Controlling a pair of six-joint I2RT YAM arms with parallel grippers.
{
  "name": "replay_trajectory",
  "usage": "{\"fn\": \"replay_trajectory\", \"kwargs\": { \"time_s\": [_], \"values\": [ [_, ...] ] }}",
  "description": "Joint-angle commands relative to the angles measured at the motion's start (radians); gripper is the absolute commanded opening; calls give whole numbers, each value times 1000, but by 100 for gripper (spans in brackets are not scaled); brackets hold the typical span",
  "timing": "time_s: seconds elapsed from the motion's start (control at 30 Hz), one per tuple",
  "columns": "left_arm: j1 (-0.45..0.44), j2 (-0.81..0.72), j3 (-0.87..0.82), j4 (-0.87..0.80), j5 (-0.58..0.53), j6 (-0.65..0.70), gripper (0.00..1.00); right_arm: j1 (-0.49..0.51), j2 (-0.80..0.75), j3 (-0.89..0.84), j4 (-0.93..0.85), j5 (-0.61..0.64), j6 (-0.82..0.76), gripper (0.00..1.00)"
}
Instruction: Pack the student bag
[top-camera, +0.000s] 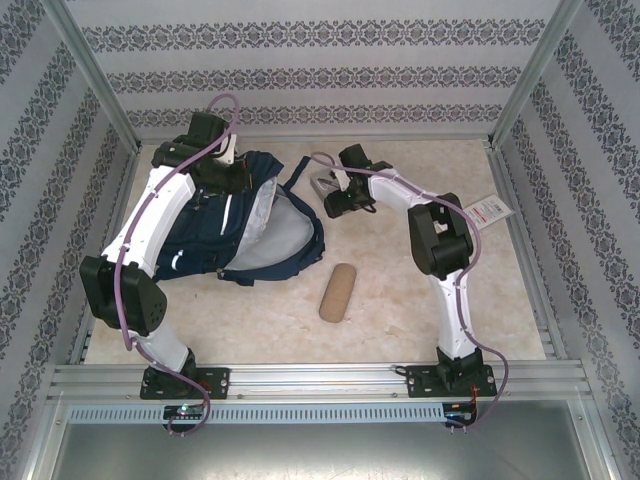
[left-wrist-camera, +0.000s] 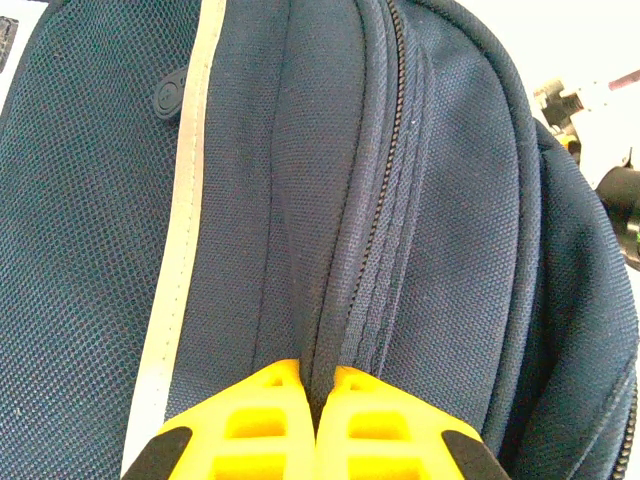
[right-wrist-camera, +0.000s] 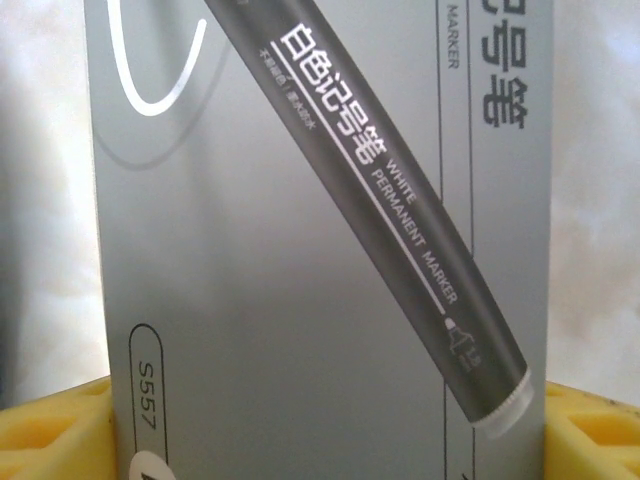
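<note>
Student bag (top-camera: 200, 240): lies on the bench (top-camera: 420, 320) with its mouth gaping to the right. It is big, soft and floppy, probably light while unfilled. I think the best hold is a fabric fold at the zipper rim.
Bag content: only pale lining shows in the mouth, and I see nothing inside.
Marker box (right-wrist-camera: 300, 250): just right of the bag's top. It is stiff, smooth card, maybe slippery, so take it by the two long edges. Closed, content hidden.
Tan pouch (top-camera: 338, 292): on the near side of the bag's mouth, apart from it.
Left claw (left-wrist-camera: 315, 385): closed tight on a fold of the bag beside the zipper.
Right claw (right-wrist-camera: 320, 440): wide, with one finger at each edge of the marker box. Whether it presses, I cannot tell.
</note>
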Motion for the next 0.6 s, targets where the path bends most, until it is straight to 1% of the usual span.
{"fn": "replay_trajectory", "kwargs": {
  "time_s": [0.0, 0.2, 0.3, 0.4, 0.57],
  "values": [
    [7, -66, -15, 64, 26, -32, 0, 31, -124, -62, 15, 23, 32, 79],
    [8, -77, -41, 109, 27, -72, 0, 70, -275, -168, 2, 45, 116, 81],
    [7, -84, -61, 157, 11, -140, 0, 105, -351, -201, -20, 62, 182, 81],
    [7, -90, -94, 224, 8, -223, 0, 141, -411, -222, -36, 61, 293, 82],
    [0, -92, -132, 327, 9, -334, 0, 219, -455, -246, -17, 1, 529, 82]
  ]
}}
